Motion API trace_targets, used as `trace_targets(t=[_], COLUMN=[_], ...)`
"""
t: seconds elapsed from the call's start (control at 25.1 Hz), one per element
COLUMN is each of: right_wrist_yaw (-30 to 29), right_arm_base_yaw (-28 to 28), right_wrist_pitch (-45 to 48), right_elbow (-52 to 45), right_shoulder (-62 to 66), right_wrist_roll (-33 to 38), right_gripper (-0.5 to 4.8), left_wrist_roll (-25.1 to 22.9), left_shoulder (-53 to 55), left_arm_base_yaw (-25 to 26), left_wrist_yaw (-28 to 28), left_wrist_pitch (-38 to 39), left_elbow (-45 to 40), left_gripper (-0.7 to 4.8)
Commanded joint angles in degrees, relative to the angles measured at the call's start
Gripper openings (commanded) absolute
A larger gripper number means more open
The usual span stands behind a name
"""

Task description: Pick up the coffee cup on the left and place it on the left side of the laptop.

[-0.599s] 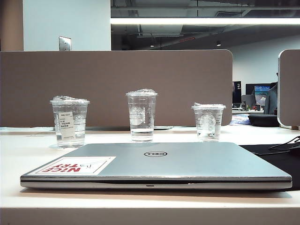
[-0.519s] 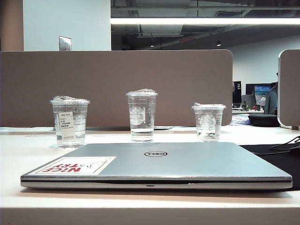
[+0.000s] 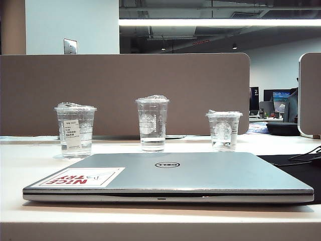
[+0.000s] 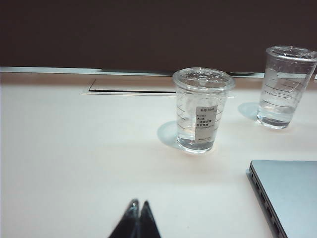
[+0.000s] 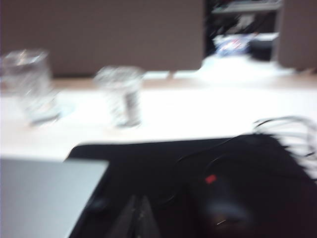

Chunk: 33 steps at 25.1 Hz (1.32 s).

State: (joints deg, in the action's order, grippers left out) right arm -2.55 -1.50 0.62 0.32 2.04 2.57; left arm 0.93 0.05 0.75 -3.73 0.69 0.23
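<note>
Left gripper (image 4: 137, 220) clenched on nothing, low over pale smooth table (image 4: 74, 148), coffee cup (image 4: 202, 110) well ahead: wide clear ribbed plastic, white rectangular label, crinkled film lid; standing behind flat silver-grey laptop (image 3: 168, 175), upper left of exterior frame; right gripper (image 5: 139, 218) blurred, seemingly clenched over black mat (image 5: 163, 168).

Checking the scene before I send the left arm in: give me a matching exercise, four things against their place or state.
Things:
1. coffee cup
2. tall narrow cup
3. short cup
4. left gripper

Places or states:
A. behind the laptop's right half
B. shut, low over bare table, short of the labelled cup
C. behind the laptop's left corner, white rectangular label
D. behind the laptop's middle

Pairs: 1-C, 2-D, 3-A, 4-B
</note>
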Motion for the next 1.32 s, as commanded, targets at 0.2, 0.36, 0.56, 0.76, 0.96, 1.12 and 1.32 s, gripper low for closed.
trace_targets(t=[0.2, 0.36, 0.56, 0.76, 0.96, 1.12, 1.32], right_wrist_yaw=[0.0, 0.0, 0.0, -0.1, -0.1, -0.1, -0.1], right_arm_base_yaw=[-16.1, -22.9, -26.6, -26.9, -26.9, -26.9, -29.0], right_wrist_pitch=[0.9, 0.9, 0.8, 0.9, 0.9, 0.9, 0.9], right_elbow=[-0.2, -0.2, -0.2, -0.2, -0.2, -0.2, -0.2], right_shoulder=[5.8, 8.6, 8.7, 9.3, 10.1, 11.4, 11.5], right_wrist_roll=[0.0, 0.0, 0.0, 0.0, 0.0, 0.0, 0.0], right_gripper=[-0.05, -0.05, -0.05, -0.05, -0.05, -0.05, -0.05], left_wrist_roll=[0.0, 0.0, 0.1, 1.8, 2.1, -7.1, -11.2], left_shoulder=[0.0, 0.0, 0.0, 0.0, 7.3, 24.1, 60.8], left_arm_base_yaw=[0.0, 0.0, 0.0, 0.0, 0.0, 0.0, 0.0], left_wrist_yaw=[-0.2, -0.2, -0.3, -5.0, -3.7, -7.8, -8.1], left_wrist_pitch=[-0.8, -1.0, -6.4, -12.2, -19.1, -29.3, -48.5], left_elbow=[0.2, 0.2, 0.2, 0.2, 2.7, 6.5, 15.6], left_gripper=[-0.04, -0.05, -0.04, -0.05, -0.05, -0.05, 3.63])
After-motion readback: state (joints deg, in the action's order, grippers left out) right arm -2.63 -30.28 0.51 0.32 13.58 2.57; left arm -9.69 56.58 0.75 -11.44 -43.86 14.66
